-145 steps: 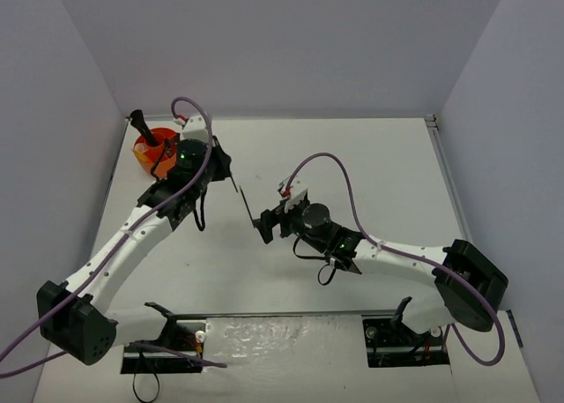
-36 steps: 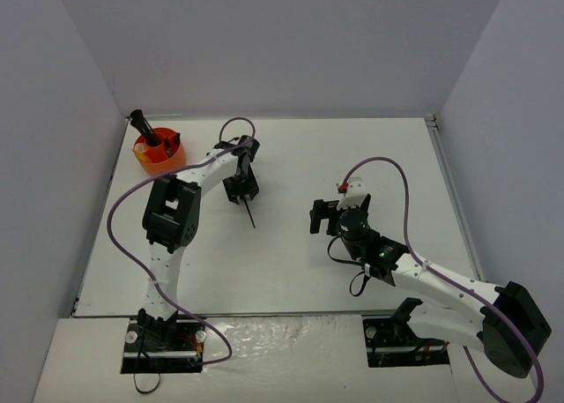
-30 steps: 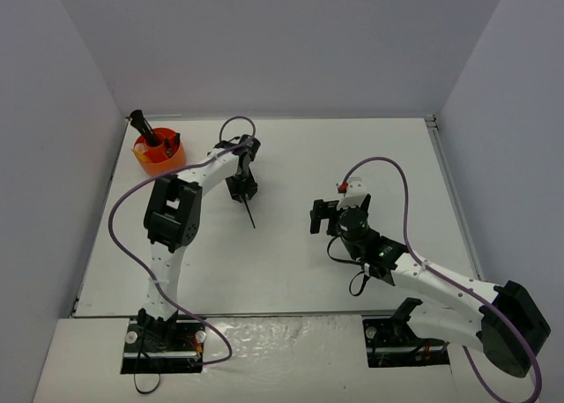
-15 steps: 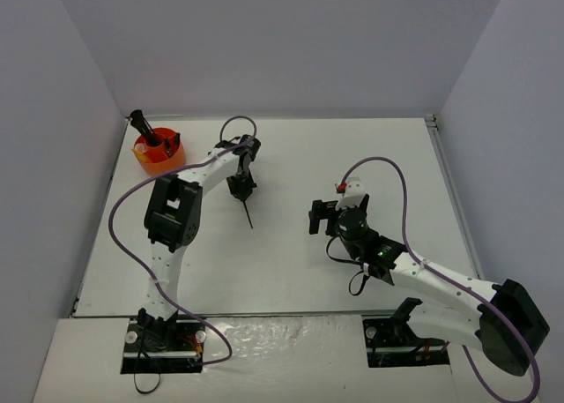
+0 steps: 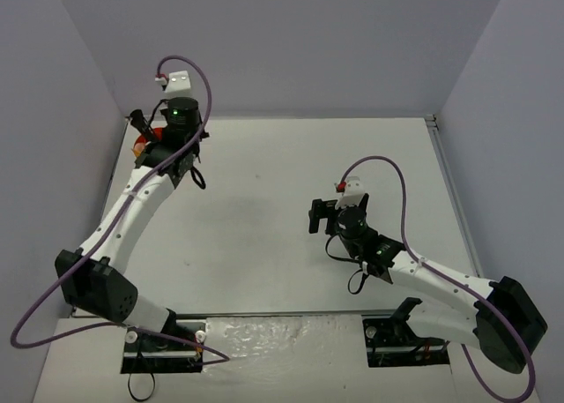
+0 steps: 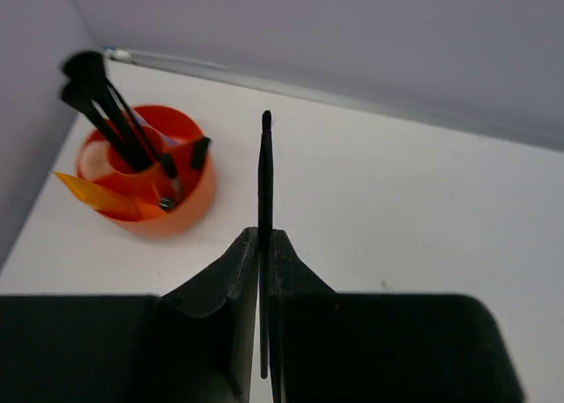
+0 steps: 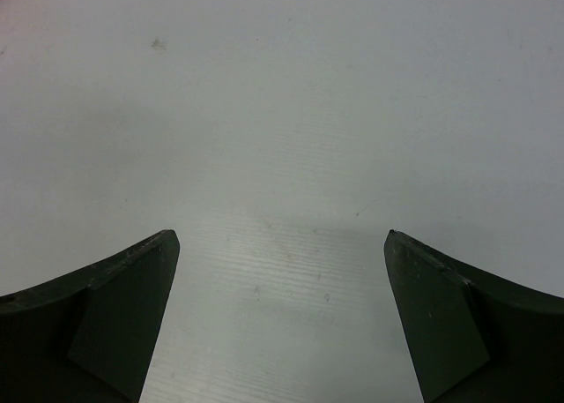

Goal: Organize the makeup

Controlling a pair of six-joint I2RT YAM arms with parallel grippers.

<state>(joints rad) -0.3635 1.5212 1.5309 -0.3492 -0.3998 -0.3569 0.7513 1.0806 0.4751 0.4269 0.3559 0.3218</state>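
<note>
My left gripper clamped on a black pencil, near the orange holder, my right gripper spread wide over the table

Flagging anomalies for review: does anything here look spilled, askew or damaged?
Nothing stands out. The left gripper is shut on a thin black pencil near the orange holder, which stands upright with brushes inside. The right gripper hangs open over the table.

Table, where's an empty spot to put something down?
Plenty of bare table lies in the middle, between the left gripper and the right gripper, and along the far right edge. The far left corner is crowded: the orange holder and the held black pencil.
</note>
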